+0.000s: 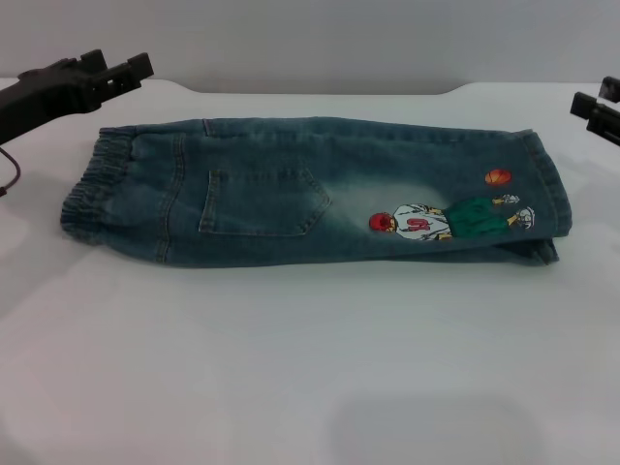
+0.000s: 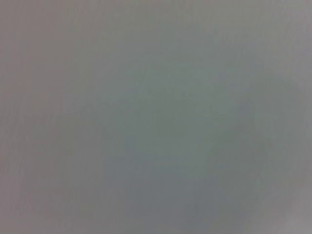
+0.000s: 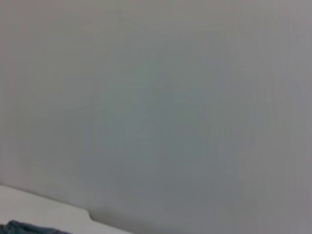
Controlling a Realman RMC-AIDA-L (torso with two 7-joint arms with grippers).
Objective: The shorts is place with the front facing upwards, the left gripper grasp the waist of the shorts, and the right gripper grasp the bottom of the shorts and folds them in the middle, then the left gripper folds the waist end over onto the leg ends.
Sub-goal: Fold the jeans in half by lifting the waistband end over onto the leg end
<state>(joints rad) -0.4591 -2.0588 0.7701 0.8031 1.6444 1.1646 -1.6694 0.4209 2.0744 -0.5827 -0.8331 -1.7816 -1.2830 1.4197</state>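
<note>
The head view looks forward and down from above onto the pale white worktop (image 1: 310, 387), taking in the whole length of the blue-green denim shorts (image 1: 291, 194) from fairly near. The left wrist view faces only a blank grey surface. The right wrist view faces a plain grey wall, sharing with the head view just a dark denim edge (image 3: 24, 227) and worktop corner.

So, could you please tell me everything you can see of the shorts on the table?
The shorts are blue-green denim, lying flat on the white table, already folded lengthwise. The waist, a ruched elastic band, points toward the robot's left; the leg ends toward its right. A patch pocket and a small cartoon figure face up. Neither the left gripper nor the right gripper touches them.
</note>
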